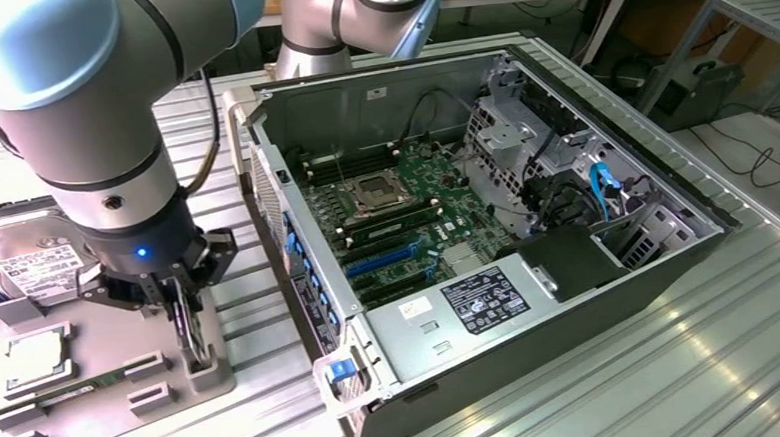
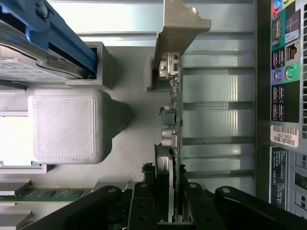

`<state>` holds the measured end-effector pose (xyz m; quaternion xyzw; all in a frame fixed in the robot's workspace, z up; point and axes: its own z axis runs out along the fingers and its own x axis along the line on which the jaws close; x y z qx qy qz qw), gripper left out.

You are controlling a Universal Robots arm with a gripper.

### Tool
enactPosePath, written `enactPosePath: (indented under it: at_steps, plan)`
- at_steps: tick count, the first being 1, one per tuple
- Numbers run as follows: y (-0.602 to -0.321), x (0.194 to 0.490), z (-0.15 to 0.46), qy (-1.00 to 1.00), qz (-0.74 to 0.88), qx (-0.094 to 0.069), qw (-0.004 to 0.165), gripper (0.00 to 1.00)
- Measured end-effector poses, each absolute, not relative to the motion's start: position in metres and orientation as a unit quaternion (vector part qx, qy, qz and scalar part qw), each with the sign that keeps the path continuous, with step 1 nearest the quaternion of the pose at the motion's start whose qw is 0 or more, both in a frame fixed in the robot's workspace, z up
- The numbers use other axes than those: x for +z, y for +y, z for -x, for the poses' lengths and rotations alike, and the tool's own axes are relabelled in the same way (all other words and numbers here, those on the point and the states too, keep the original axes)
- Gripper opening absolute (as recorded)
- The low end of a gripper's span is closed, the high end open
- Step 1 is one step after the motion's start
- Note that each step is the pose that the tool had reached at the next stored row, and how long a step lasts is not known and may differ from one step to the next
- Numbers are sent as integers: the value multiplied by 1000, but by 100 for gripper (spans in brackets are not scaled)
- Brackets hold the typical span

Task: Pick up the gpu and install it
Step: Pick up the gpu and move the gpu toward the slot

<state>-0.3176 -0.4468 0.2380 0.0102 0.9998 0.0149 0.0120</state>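
Black pincer (image 2: 168,188) clamps the gpu (image 2: 171,115), which stands on edge in the grey tray (image 1: 102,324).

Ribbed silver metal table (image 1: 665,364): bare and glossy, catching light along its slats. Grey printed plastic block (image 2: 64,127): matt, with fine diagonal layer lines across its flat face. Thin green-board gpu card (image 2: 171,115): end bracket of dull brushed silver metal, board edge faintly shiny; black claw (image 2: 169,191) smooth, semi-gloss; dark open computer case (image 1: 572,359) of matt painted sheet metal, with a silver power supply box (image 1: 423,327) of bare satin metal.
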Motion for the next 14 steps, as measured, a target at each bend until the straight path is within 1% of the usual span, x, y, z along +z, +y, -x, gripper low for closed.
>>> enactPosePath:
  at_steps: [14]
  plan:
    - [-447,268,318,1000,-10,15,12,27]
